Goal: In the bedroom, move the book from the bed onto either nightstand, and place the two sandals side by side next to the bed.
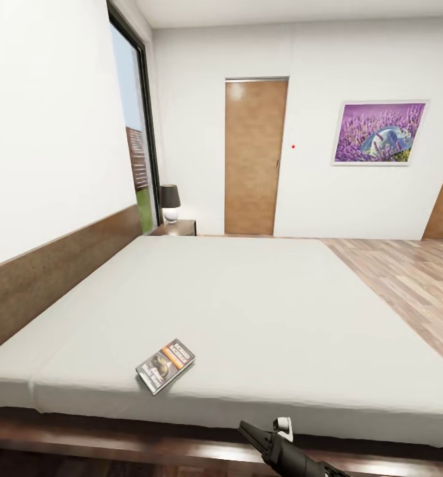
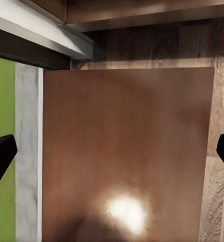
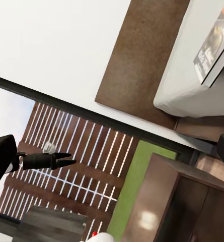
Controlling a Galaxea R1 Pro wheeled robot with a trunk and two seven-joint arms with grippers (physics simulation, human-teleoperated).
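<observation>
A bedroom seen from the robot's head camera, described from left to right. Along the left side runs the brown headboard point(image 1: 56, 271) of the bed point(image 1: 261, 305), whose plain off-white mattress spreads across most of the scene. At the far left corner, beyond the bed, stands a nightstand point(image 1: 180, 227) carrying a small lamp point(image 1: 170, 202) with a dark shade.

The book point(image 1: 165, 365) lies flat on the mattress near its near edge, left of centre, cover up, with its orange band visible. The sandals cannot be seen.

Just right of the book and nearer, the right gripper point(image 1: 268, 434) reaches up from below the bed's edge, close to the book but apart from it. Its jaws are spread and hold nothing.

In the left wrist view, the left gripper point(image 2: 112, 151) hangs with jaws wide apart, released, above a glossy reddish-brown wooden top point(image 2: 127, 151), apparently a nightstand beside the bed.

The step in hand appears to be picking up the book. Since it is thin and lies flat, a good approach is likely to bring the right jaws low over the near edge of the mattress and close across the book's narrow side.
</observation>
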